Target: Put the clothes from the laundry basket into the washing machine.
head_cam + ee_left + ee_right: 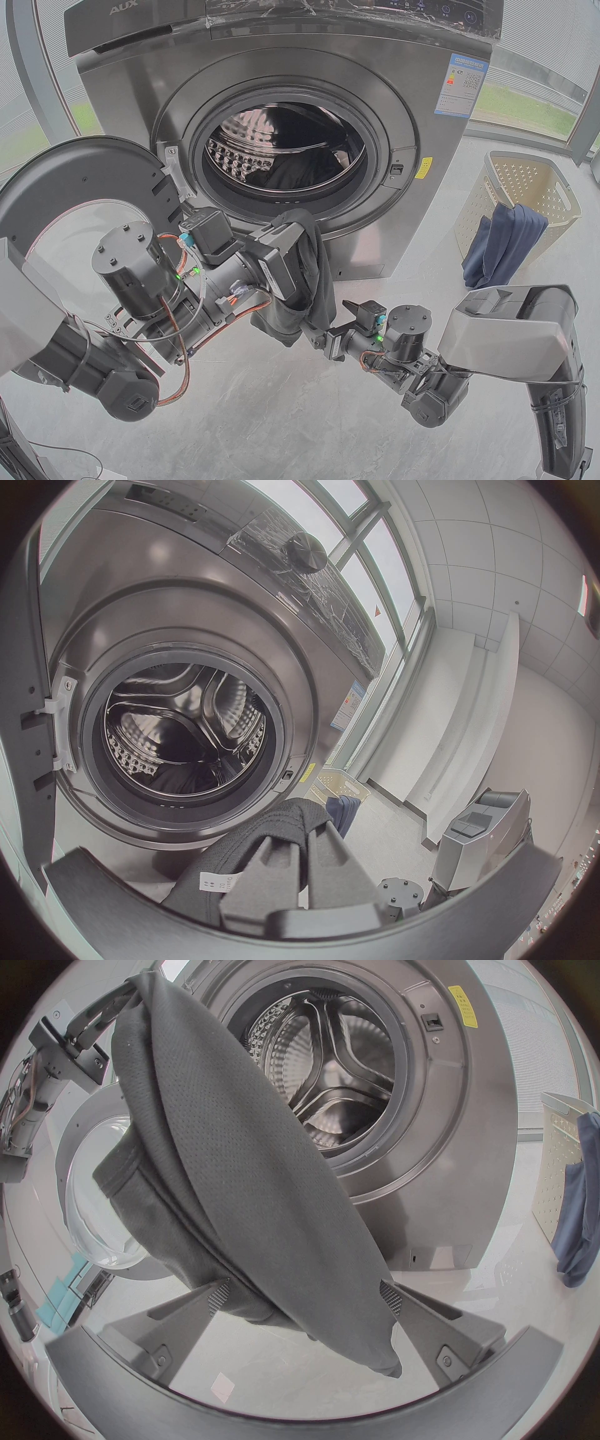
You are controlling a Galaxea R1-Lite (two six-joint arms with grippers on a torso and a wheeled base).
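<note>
One dark grey garment [319, 275] hangs from my left gripper [301, 219], which is clamped narrow on its top fold just in front of the lower lip of the washing machine [387, 94] opening. My right gripper [314, 332] sits lower with its jaws spread wide and the hanging tail between them; I cannot tell whether a pad touches cloth. To do this well I would raise the left gripper above the lip before pushing in, and gather the tail with the right so nothing drapes over the seal. Dark clothing already lies in the drum [281, 144]. A blue garment [507, 240] hangs over the laundry basket [550, 187] rim, beside the machine.
</note>
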